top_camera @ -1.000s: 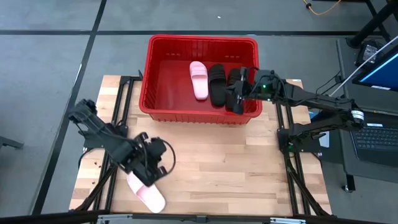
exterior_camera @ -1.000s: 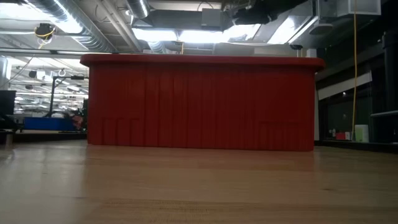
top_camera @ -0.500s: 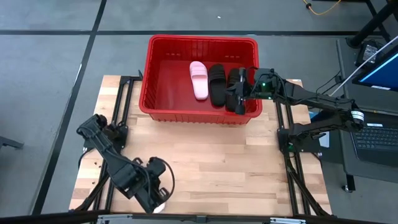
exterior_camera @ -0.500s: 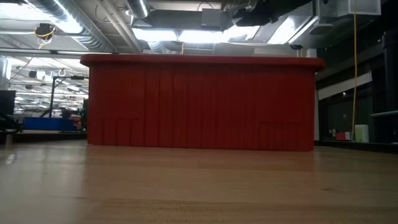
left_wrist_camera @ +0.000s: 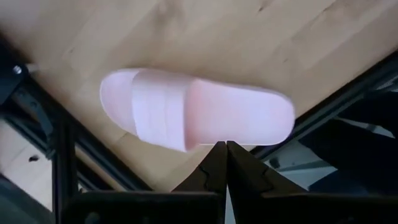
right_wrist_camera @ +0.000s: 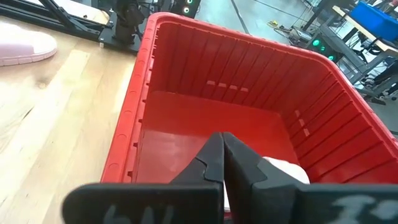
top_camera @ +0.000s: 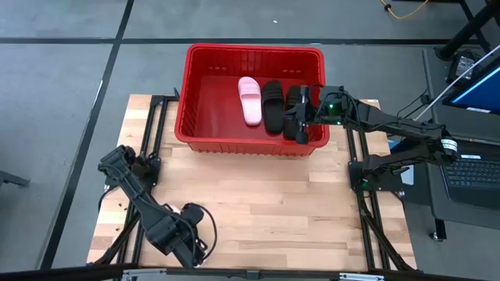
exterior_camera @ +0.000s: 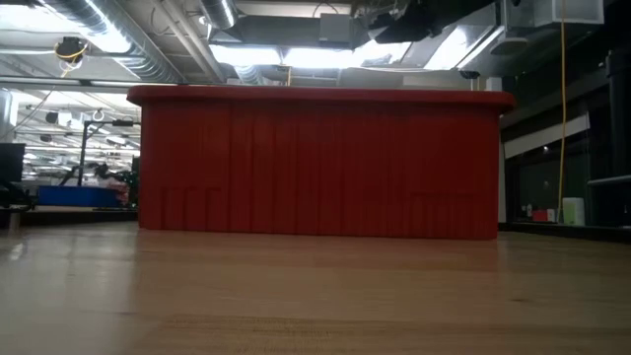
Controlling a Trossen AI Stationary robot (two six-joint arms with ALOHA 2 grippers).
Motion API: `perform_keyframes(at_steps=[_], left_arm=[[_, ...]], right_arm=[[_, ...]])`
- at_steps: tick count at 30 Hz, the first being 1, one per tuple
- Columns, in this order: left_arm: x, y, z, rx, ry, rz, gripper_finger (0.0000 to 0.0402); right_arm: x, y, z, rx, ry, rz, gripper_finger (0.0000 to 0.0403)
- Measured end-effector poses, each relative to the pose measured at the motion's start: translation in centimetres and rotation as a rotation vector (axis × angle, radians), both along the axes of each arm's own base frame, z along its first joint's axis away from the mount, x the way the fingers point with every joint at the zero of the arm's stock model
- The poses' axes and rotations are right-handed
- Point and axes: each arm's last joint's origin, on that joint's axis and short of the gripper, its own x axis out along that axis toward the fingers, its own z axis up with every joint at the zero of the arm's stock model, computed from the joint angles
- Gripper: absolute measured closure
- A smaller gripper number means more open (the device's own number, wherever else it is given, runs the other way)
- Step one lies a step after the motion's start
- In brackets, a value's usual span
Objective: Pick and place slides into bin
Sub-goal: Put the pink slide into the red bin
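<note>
At the back of the wooden table (top_camera: pixel 273 195) the red bin (top_camera: pixel 205 117) is set, and three slides are seen lying side by side on its floor: a pink slide (top_camera: pixel 249 99), a black slide (top_camera: pixel 273 105) just beside it, and a second black slide (top_camera: pixel 296 97) against the bin's right wall, partly covered by the right arm. The right gripper (top_camera: pixel 295 129) is held over the bin's right front corner; from the right wrist view its fingers (right_wrist_camera: pixel 214 158) are seen pressed together with nothing between them, and the bin's ribbed inner walls (right_wrist_camera: pixel 249 87) and a pale patch of slide (right_wrist_camera: pixel 283 169) are shown beyond them. At the front left edge of the table the left gripper (top_camera: pixel 191 246) is lowered over the fourth slide, which is hidden beneath the arm in the overhead view. In the left wrist view that pink slide (left_wrist_camera: pixel 196 109) is seen lying flat on the wood at the table's edge, strap up, and the left fingers (left_wrist_camera: pixel 219 163) are closed tip to tip just short of its side, so it is not gripped. In the low view only the bin's front wall (exterior_camera: pixel 315 163) is shown across the table.
</note>
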Motion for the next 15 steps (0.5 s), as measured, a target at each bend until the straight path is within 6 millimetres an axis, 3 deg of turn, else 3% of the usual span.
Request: perform_keyframes(at_steps=[6,15], left_arm=[[-0.8,-0.6,-0.7,0.037,-0.003,0.028,0.0385],[-1.7,-1.5,-0.7,0.041,-0.024,0.156,0.0326]], right_arm=[[0.0,0.0,-0.1,0.011,0.008,-0.003,0.0398],[-0.1,0.0,-0.3,0.035,0.032,-0.01,0.0398]])
